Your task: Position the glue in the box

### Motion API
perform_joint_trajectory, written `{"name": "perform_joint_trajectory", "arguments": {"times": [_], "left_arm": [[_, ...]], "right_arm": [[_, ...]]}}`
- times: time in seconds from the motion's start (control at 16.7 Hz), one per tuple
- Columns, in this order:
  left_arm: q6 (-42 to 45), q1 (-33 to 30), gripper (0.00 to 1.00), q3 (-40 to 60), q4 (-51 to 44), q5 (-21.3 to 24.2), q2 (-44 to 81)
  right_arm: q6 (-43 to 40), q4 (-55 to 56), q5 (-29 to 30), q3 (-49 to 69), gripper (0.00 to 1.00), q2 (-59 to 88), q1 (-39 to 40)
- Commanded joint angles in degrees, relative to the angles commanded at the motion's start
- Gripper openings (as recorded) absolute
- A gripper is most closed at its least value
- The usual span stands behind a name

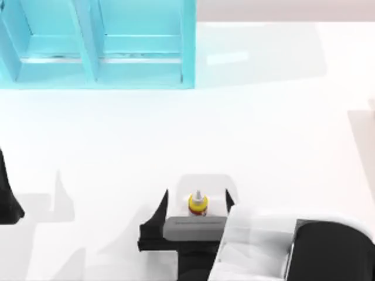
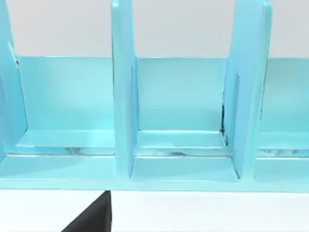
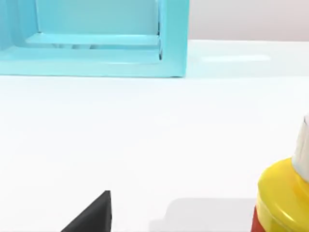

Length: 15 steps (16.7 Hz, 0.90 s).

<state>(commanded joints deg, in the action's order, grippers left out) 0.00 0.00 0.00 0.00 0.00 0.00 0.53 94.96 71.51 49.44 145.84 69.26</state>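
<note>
Top view: your right end effector [image 1: 197, 202] reaches in low from the near right over the white tabletop [image 1: 263, 134], fingers spread wide with the upright glue [image 1: 197, 203] between them, untouched by either; the cyan box [image 1: 96, 44] sits well apart at the far left, and your left arm [image 1: 9, 196] is parked at the left edge. Left wrist view: you face the box's open compartments [image 2: 181, 116], one dark fingertip [image 2: 94, 217] visible; I cannot tell that end effector's opening. Right wrist view: the glue [image 3: 285, 193] stands close, one fingertip [image 3: 94, 215] off to the side.
</note>
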Motion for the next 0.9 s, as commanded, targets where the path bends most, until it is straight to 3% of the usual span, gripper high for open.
{"name": "perform_joint_trajectory", "arguments": {"times": [0.12,0.9], "left_arm": [[0.0,0.0,1.0,0.0,0.0,0.0,0.0],[0.0,0.0,1.0,0.0,0.0,0.0,0.0]], "right_arm": [[0.0,0.0,0.0,0.0,1.0,0.0,0.0],[0.0,0.0,0.0,0.0,0.02,0.0,0.0]]}}
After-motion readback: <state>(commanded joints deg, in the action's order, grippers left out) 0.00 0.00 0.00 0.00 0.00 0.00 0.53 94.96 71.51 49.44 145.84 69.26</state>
